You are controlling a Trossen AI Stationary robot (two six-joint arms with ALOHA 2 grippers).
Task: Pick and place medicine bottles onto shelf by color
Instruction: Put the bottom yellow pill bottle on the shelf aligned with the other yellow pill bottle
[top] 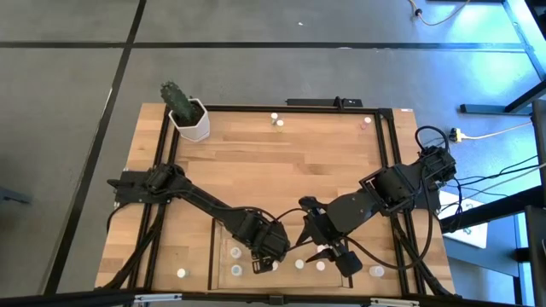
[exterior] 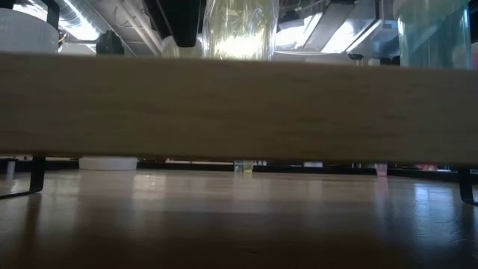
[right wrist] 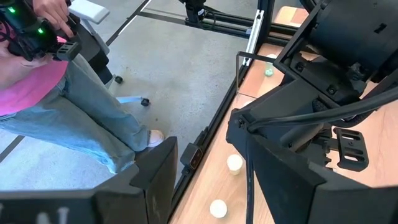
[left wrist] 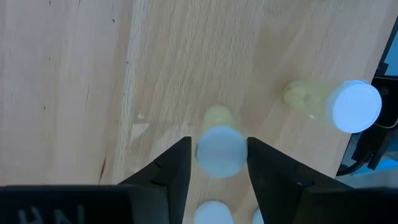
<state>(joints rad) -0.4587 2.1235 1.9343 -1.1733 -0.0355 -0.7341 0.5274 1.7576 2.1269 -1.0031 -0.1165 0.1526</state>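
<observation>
While sorting by colour: two white-capped bottles point(top: 181, 273) standing just outside the clear-walled, wood-floored shelf tray point(top: 212, 247), probably waiting their turn. Left gripper point(top: 262, 263) down inside the tray, dark fingers point(left wrist: 168, 180) apart and straddling a pale-capped, yellowish-bodied medicine bottle point(left wrist: 221, 149), thin gap either side, so likely a set-down, not a clamp. Bottle upright on the tray floor, second white-capped bottle point(left wrist: 354, 106) near it, presumably the same colour group. Right gripper point(top: 339, 256) just beside, over the tray's right part, fingers wide apart, nothing between, seemingly kept clear of the left. Surface: light-wood tabletop point(top: 281, 179) inside a black metal frame point(top: 388, 170), white hexagonal cactus pot point(top: 189, 119) at the far-left corner, a few tiny far-edge bottles point(top: 275, 117) well apart from the tray. Room: grey floor point(right wrist: 186, 68), person in pink top and jeans point(right wrist: 56, 93) beside the table, dark device in hand.
</observation>
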